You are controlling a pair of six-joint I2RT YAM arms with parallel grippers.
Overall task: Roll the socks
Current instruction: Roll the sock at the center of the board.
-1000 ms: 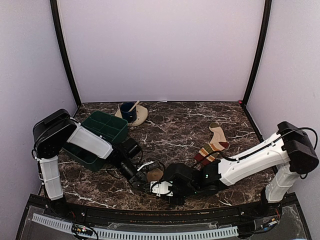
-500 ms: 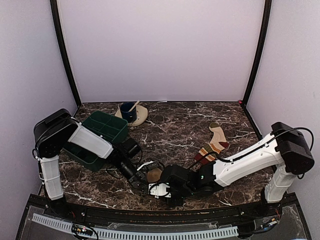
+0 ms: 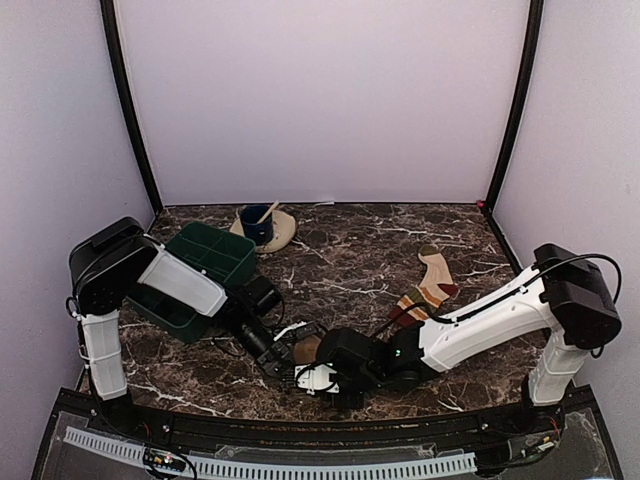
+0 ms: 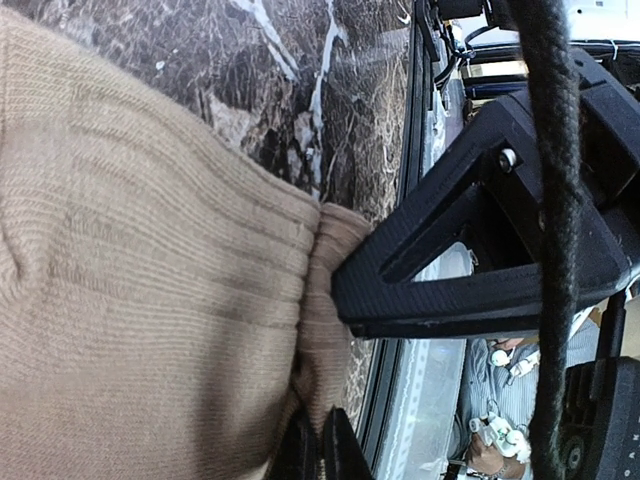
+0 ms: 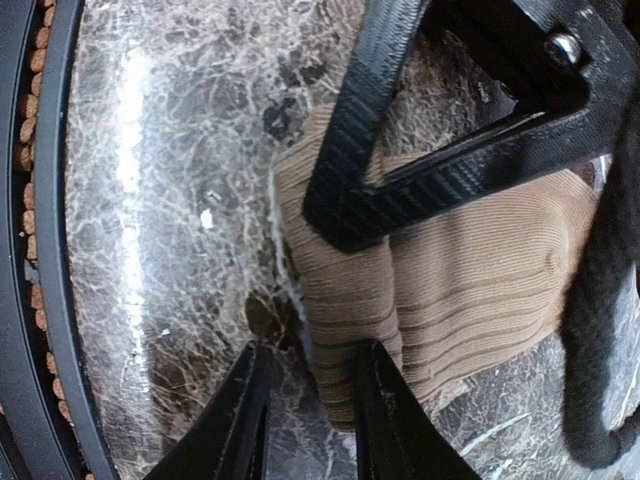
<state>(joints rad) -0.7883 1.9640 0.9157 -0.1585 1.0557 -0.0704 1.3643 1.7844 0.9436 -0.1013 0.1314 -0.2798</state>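
Observation:
The plain tan sock (image 3: 308, 348) lies bunched near the table's front edge, between both grippers. My left gripper (image 3: 284, 361) is shut, and its fingertips (image 4: 322, 447) pinch a fold at the edge of that tan sock (image 4: 130, 260). My right gripper (image 3: 312, 376) is low over the same spot and open. In the right wrist view my right gripper (image 5: 310, 400) has the folded edge of the tan sock (image 5: 470, 280) partly in its gap, against the right finger only. The striped sock (image 3: 426, 290) lies flat at the right, apart from both grippers.
A green tray (image 3: 238, 250) stands at the left, partly under the left arm. Behind it is a blue cup (image 3: 256, 226) with a stick in it, on a tan saucer. The black front rail (image 5: 40, 250) runs close beside my right gripper.
My right arm has shifted slightly left, bringing its gripper closer over the tan sock. My left gripper has kept its pinch and place.

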